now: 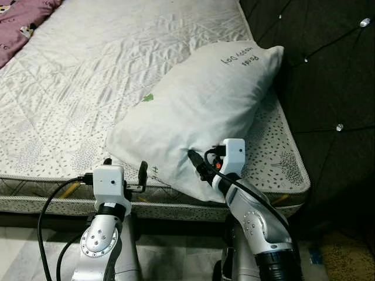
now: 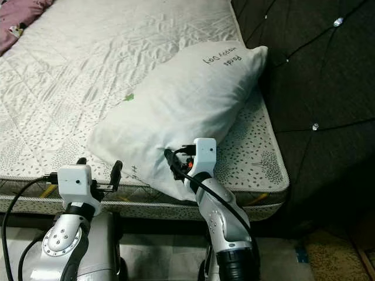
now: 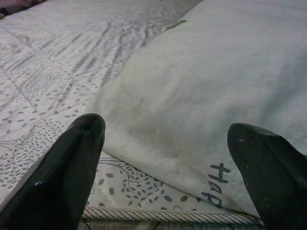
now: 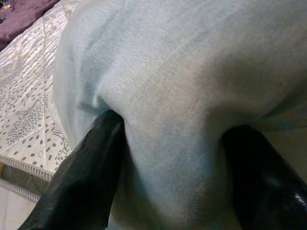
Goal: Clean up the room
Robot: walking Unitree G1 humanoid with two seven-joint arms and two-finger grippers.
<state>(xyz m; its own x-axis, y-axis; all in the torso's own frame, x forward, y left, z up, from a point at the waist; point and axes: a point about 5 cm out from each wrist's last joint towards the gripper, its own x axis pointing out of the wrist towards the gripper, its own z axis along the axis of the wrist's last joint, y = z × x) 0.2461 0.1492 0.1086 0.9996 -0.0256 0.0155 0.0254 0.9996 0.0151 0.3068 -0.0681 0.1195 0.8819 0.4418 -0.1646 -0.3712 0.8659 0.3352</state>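
A large white pillow (image 1: 199, 111) with dark lettering lies slanted on the quilted mattress (image 1: 76, 88), its near corner at the front edge. My right gripper (image 1: 198, 163) is pushed into that near corner; in the right wrist view its fingers (image 4: 91, 167) squeeze a bulge of pillow fabric (image 4: 182, 57) between them. My left gripper (image 1: 125, 163) stands open at the mattress's front edge, just left of the pillow's lower corner, holding nothing. In the left wrist view its fingertips (image 3: 81, 143) frame the pillow (image 3: 216, 72), a little short of it.
A dark tufted headboard (image 1: 328, 70) rises along the right side of the bed. A purple blanket (image 1: 17, 20) lies at the far left corner. The mattress's piped front edge (image 1: 53, 193) runs just before both arms, with pale floor below.
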